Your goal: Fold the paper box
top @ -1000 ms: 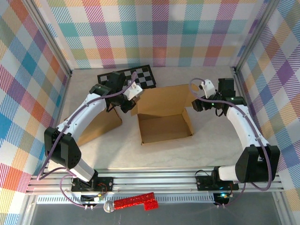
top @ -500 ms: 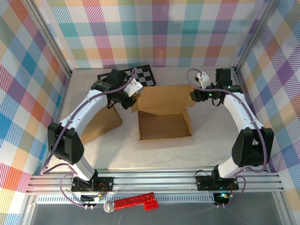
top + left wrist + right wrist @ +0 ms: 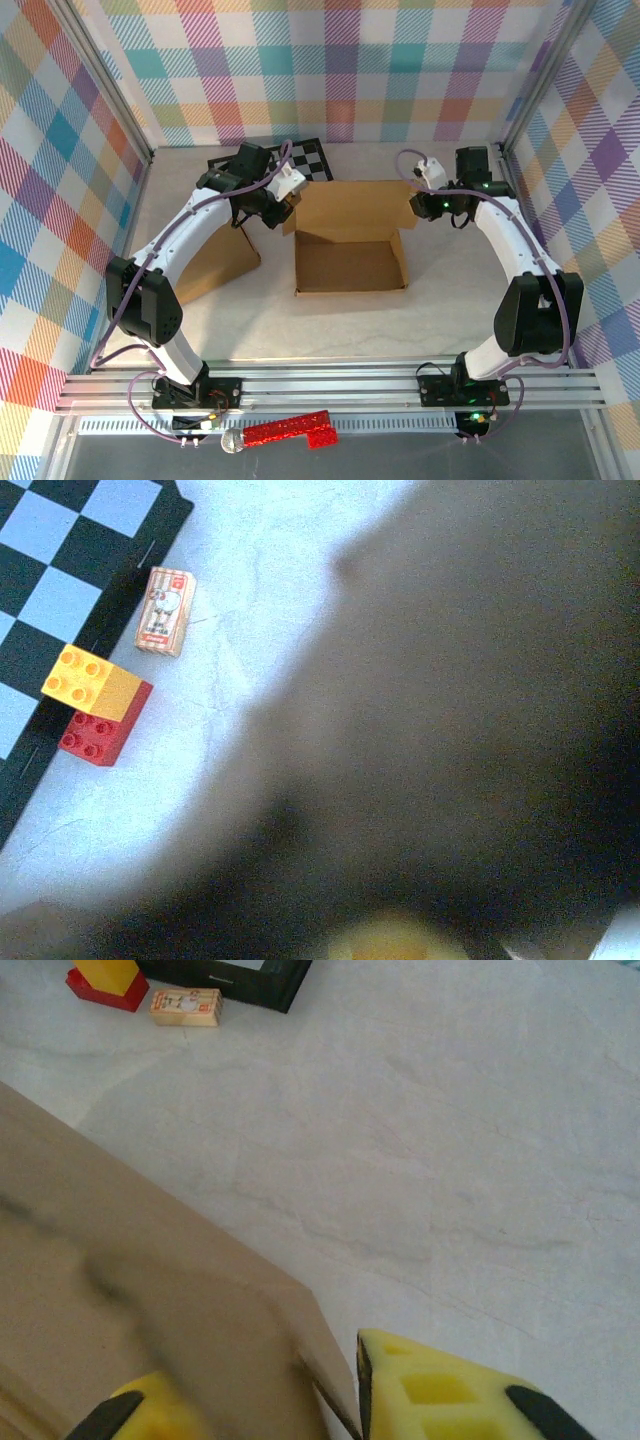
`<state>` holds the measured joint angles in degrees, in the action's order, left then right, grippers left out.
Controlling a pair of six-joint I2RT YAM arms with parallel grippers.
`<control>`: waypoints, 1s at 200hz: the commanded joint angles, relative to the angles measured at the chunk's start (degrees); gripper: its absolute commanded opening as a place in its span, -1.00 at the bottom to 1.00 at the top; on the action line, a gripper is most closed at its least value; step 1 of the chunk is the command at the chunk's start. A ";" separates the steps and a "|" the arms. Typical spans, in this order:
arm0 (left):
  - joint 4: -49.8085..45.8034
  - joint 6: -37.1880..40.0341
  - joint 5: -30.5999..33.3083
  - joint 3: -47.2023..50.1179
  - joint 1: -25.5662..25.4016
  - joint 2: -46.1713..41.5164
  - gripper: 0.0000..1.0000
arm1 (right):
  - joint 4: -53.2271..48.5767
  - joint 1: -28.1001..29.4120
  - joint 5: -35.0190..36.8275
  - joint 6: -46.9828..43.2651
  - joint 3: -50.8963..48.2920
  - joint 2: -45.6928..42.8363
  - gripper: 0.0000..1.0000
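Observation:
The brown paper box (image 3: 350, 265) lies open mid-table with its back wall (image 3: 350, 205) raised and a separate piece of cardboard flat on the table to its left. My left gripper (image 3: 283, 207) sits at the back-left corner, shut on the cardboard. In the left wrist view, blurred cardboard (image 3: 450, 730) covers the jaws above a yellow fingertip (image 3: 388, 946). My right gripper (image 3: 418, 205) is at the back-right corner. Its yellow fingers (image 3: 440, 1400) stand either side of the flap's corner (image 3: 300, 1340), narrowed, with a gap left on the left side.
A black-and-white checkerboard (image 3: 300, 160) lies behind the box. Beside it are a yellow brick (image 3: 95, 683), a red brick (image 3: 95, 740) and a small printed block (image 3: 165, 610). Plaid walls close in three sides. A red glittery object (image 3: 285, 430) lies below the front rail.
My right gripper moved back to the box's back-right corner and its jaws narrowed around the flap. The left gripper shifted slightly back with the cardboard in it, and the back wall rose.

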<state>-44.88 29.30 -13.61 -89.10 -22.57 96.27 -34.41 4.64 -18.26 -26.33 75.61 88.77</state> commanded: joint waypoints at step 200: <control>19.85 -42.17 7.95 1.70 -2.89 2.26 -1.00 | 4.68 14.25 28.02 48.14 2.40 -1.89 -1.00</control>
<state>-32.80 -7.20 -2.17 -89.60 -24.36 99.81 -34.57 18.41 7.14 12.82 81.32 90.98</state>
